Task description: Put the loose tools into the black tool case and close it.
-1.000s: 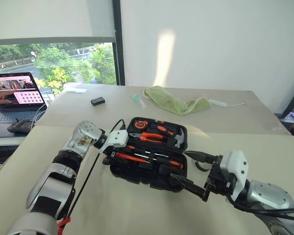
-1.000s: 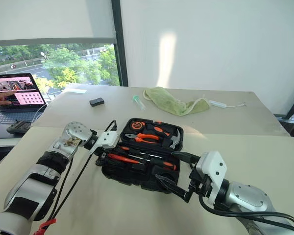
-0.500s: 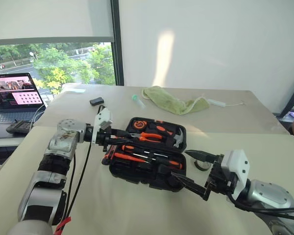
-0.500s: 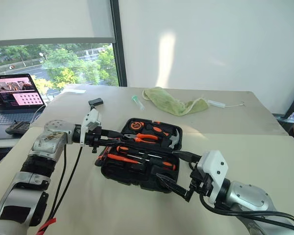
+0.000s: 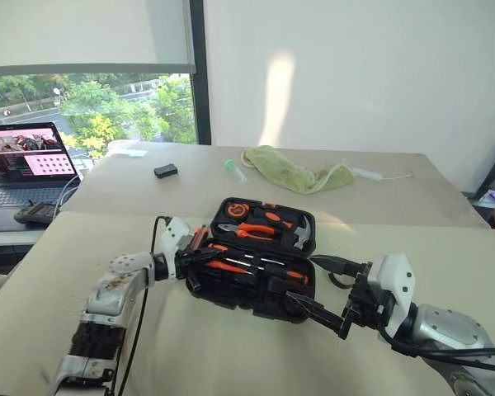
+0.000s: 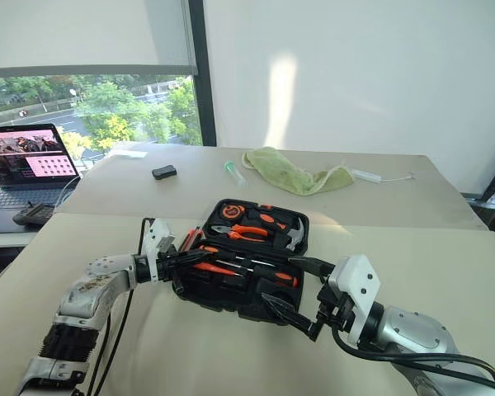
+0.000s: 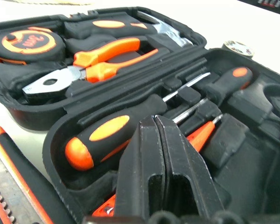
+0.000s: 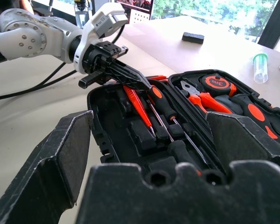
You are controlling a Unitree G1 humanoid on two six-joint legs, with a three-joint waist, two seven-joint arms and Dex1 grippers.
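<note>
The black tool case (image 5: 231, 290) lies open in the middle of the table. Its near half holds two screwdrivers (image 7: 107, 135) and the slim orange tester pen (image 8: 137, 105). The orange-black utility knife (image 7: 18, 172) lies on the table just outside the case's left end. A small tape roll (image 5: 339, 280) sits at the case's right side, partly hidden by my right arm. My left gripper (image 5: 213, 254) is shut with nothing in it, pointing right over the near half's left end. At the case's right front corner my right gripper (image 5: 299, 280) stands open and holds nothing.
Pliers (image 5: 247, 231), a hammer (image 5: 301, 233) and a tape measure (image 5: 237, 209) fill the case's far half. On the far table lie a green cloth (image 5: 293, 175), a small black box (image 5: 165, 171) and a clear tube (image 5: 234, 170). A laptop (image 5: 25, 161) stands at the left.
My left gripper has shut. Its arm rose above the case's left end, then dropped low and rolled, pointing level to the right. The right arm kept still.
</note>
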